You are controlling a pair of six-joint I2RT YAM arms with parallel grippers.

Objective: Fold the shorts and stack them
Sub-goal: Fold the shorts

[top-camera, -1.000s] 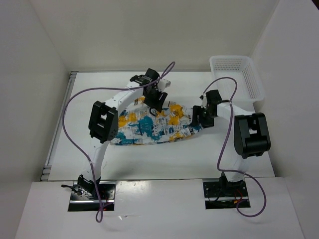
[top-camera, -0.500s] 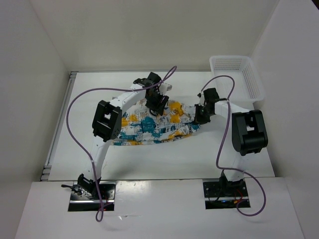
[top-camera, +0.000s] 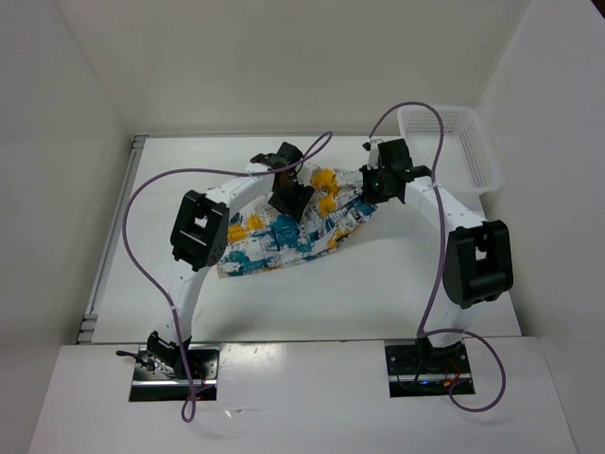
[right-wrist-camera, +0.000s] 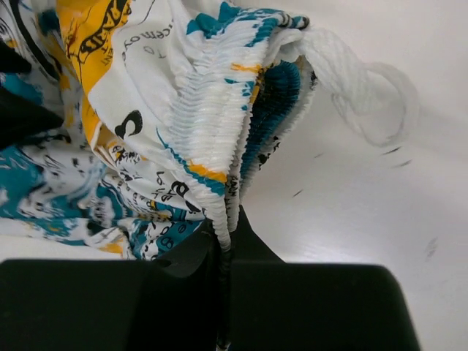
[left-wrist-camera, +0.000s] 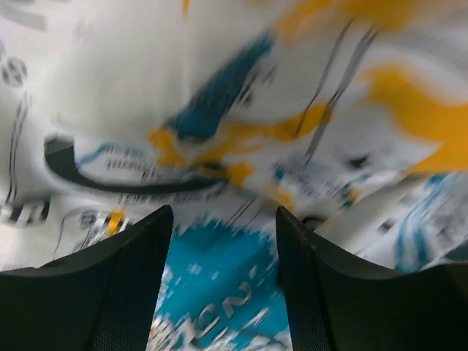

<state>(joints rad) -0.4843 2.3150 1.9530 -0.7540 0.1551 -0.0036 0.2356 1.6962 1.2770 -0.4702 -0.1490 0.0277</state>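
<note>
The shorts [top-camera: 274, 241], white with teal, yellow-orange and black print, lie spread on the table, their right end pulled up. My right gripper [top-camera: 371, 182] is shut on that end. In the right wrist view its jaws [right-wrist-camera: 228, 235] pinch the gathered elastic waistband of the shorts [right-wrist-camera: 197, 124], and the fabric hangs in folds to the left. My left gripper [top-camera: 288, 200] hovers over the middle of the shorts. In the left wrist view it [left-wrist-camera: 223, 219] is open, both fingers [left-wrist-camera: 110, 292] spread above blurred teal print [left-wrist-camera: 219, 292], gripping nothing.
A white mesh basket [top-camera: 454, 142] stands at the far right corner of the table. White walls enclose the table [top-camera: 378, 284] at the back and sides. Purple cables arc over both arms.
My right gripper has shut on the waistband and moved up and toward the back, lifting the right end of the shorts. The left gripper shifted slightly and stays open over the fabric.
</note>
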